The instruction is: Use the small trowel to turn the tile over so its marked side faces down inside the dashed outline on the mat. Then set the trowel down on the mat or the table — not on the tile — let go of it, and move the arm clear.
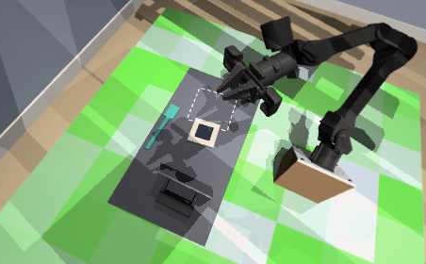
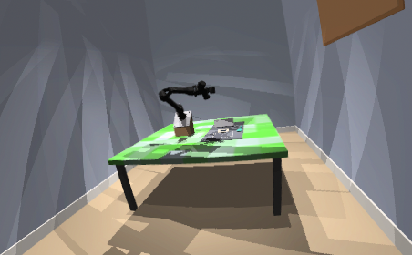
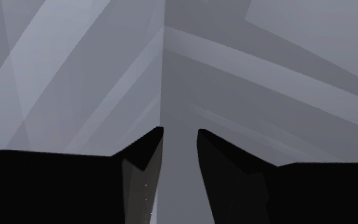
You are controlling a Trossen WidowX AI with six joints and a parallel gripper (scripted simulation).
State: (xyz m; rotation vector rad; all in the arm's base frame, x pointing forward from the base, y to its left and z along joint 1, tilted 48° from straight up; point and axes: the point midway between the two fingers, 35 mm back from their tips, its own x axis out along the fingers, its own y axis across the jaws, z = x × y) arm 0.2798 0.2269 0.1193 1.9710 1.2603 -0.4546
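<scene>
My jaws [image 1: 220,94] [image 2: 214,90] are partly closed, a narrow gap left between the tips, and they have hold of nothing and touch nothing. I carry them high above the surface [image 1: 262,222] [image 2: 253,152], aimed outward, so the wrist view gives me only wall; up here I cannot disturb what lies below, though I would have to tip down and open wider before any grasp.

The trowel [image 1: 159,129] [image 2: 240,129] lies at the left of the mat [image 1: 191,231] [image 2: 236,136], blade to the far end, handle toward the near end. That leaves the handle free to pinch, which I judge to be my next job.

The tile [image 1: 192,137] [image 2: 220,131] lies flat just on the near side of the dashed outline [image 1: 190,106], its dark mark upward. It seems set there so that a flip away from the near end would drop it inside. Too hard a push could slide it instead.
</scene>
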